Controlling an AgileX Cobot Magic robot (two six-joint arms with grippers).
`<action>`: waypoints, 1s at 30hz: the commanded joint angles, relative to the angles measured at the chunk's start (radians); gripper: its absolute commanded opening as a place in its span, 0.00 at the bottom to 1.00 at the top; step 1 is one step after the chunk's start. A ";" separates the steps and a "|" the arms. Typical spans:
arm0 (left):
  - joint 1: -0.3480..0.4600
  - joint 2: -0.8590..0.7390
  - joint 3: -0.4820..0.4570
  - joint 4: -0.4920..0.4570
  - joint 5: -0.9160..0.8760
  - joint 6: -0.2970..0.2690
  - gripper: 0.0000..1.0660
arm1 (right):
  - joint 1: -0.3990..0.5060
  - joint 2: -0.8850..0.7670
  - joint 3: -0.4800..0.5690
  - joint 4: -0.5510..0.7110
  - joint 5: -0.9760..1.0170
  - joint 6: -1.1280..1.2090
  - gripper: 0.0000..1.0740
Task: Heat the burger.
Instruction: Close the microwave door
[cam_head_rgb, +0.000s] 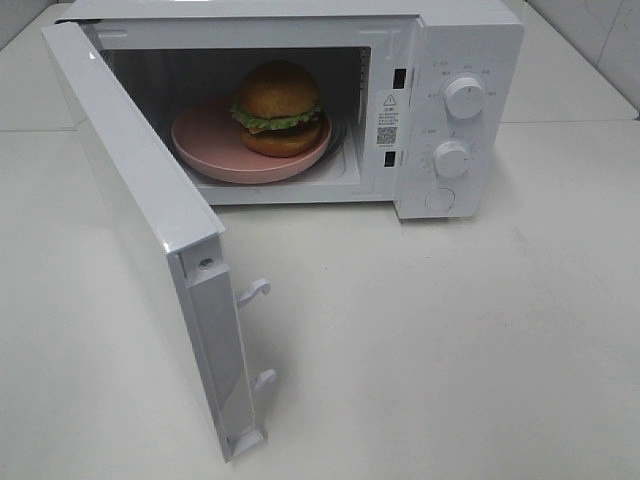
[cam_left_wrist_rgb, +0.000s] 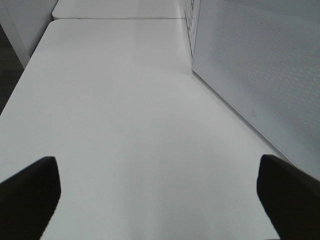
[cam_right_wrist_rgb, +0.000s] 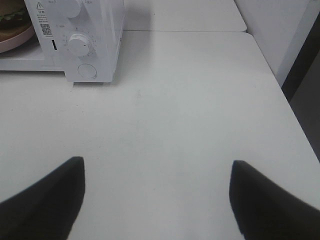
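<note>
The burger (cam_head_rgb: 279, 108), with a golden-brown bun and green lettuce, sits on a pink plate (cam_head_rgb: 205, 147) inside the white microwave (cam_head_rgb: 470, 40). The microwave door (cam_head_rgb: 140, 210) stands wide open toward the front left. A sliver of the burger (cam_right_wrist_rgb: 11, 16) and plate (cam_right_wrist_rgb: 17, 40) shows in the right wrist view. Neither gripper shows in the exterior high view. My left gripper (cam_left_wrist_rgb: 157, 200) is open and empty over the table, beside the door's outer face (cam_left_wrist_rgb: 260, 75). My right gripper (cam_right_wrist_rgb: 157, 200) is open and empty, to the right of the microwave.
The microwave's two round dials (cam_head_rgb: 465, 97) (cam_head_rgb: 451, 158) and a round button (cam_head_rgb: 439, 199) sit on its right panel. Two white door latches (cam_head_rgb: 255, 291) stick out from the door's edge. The white table (cam_head_rgb: 450, 340) ends at an edge on the right (cam_right_wrist_rgb: 280, 90).
</note>
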 joint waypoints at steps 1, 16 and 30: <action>0.002 -0.011 -0.001 -0.001 -0.018 -0.002 0.94 | -0.005 -0.028 0.001 -0.005 -0.007 0.008 0.70; 0.002 -0.011 -0.001 -0.001 -0.018 -0.002 0.94 | -0.005 -0.028 0.001 -0.005 -0.007 0.008 0.70; 0.002 0.001 -0.026 -0.023 -0.049 -0.005 0.94 | -0.005 -0.028 0.001 -0.005 -0.007 0.008 0.70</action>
